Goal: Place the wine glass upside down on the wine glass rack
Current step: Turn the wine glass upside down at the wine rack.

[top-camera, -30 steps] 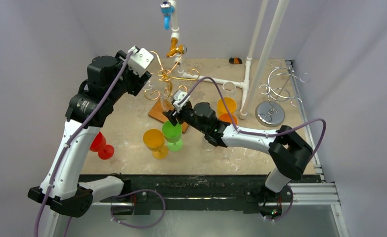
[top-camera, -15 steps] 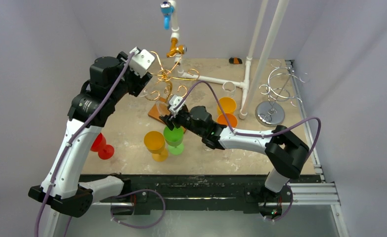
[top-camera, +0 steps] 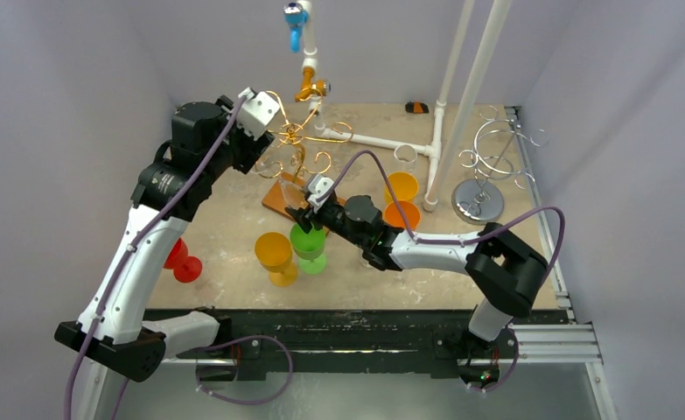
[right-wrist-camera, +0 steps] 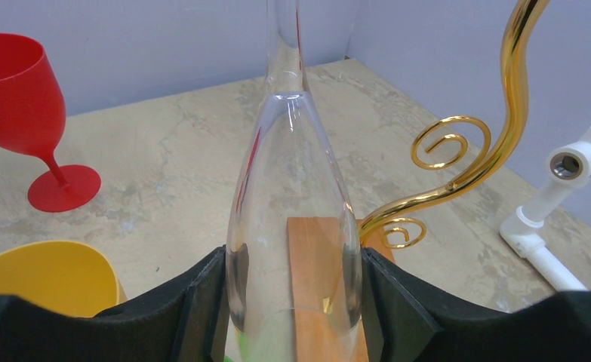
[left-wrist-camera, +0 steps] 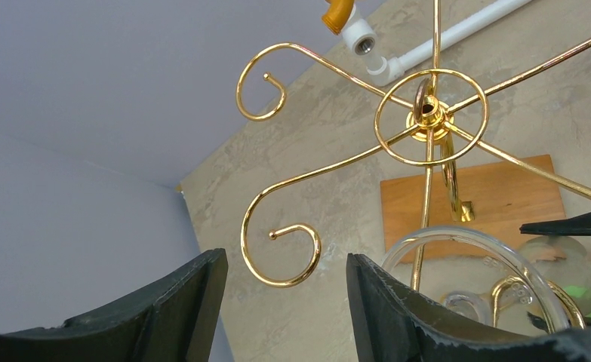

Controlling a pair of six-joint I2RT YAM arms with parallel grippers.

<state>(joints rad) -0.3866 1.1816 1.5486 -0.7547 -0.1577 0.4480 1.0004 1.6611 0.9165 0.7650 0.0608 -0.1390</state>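
The clear wine glass [right-wrist-camera: 292,226] is upside down, stem pointing up, and my right gripper [right-wrist-camera: 292,264] is shut on its bowl. In the top view the right gripper [top-camera: 308,210] sits just in front of the gold wine glass rack [top-camera: 293,133], over the rack's wooden base [top-camera: 277,199]. A curled gold arm [right-wrist-camera: 458,151] stands just right of the glass. My left gripper [left-wrist-camera: 286,264] is open and empty left of the rack's hub [left-wrist-camera: 428,113]. The glass's round foot [left-wrist-camera: 473,253] shows below its right finger. In the top view the left gripper [top-camera: 264,118] is at the rack's left side.
On the table stand a green glass [top-camera: 306,241], a yellow glass [top-camera: 274,252], a red glass [top-camera: 178,258] and two orange glasses [top-camera: 401,186]. A silver rack [top-camera: 487,162] is at the back right. White pipes [top-camera: 465,96] rise behind the gold rack.
The right arm has carried the clear glass slightly away from the gold rack. The left arm has shifted a little right, over the rack. Both jaws hold the same width.
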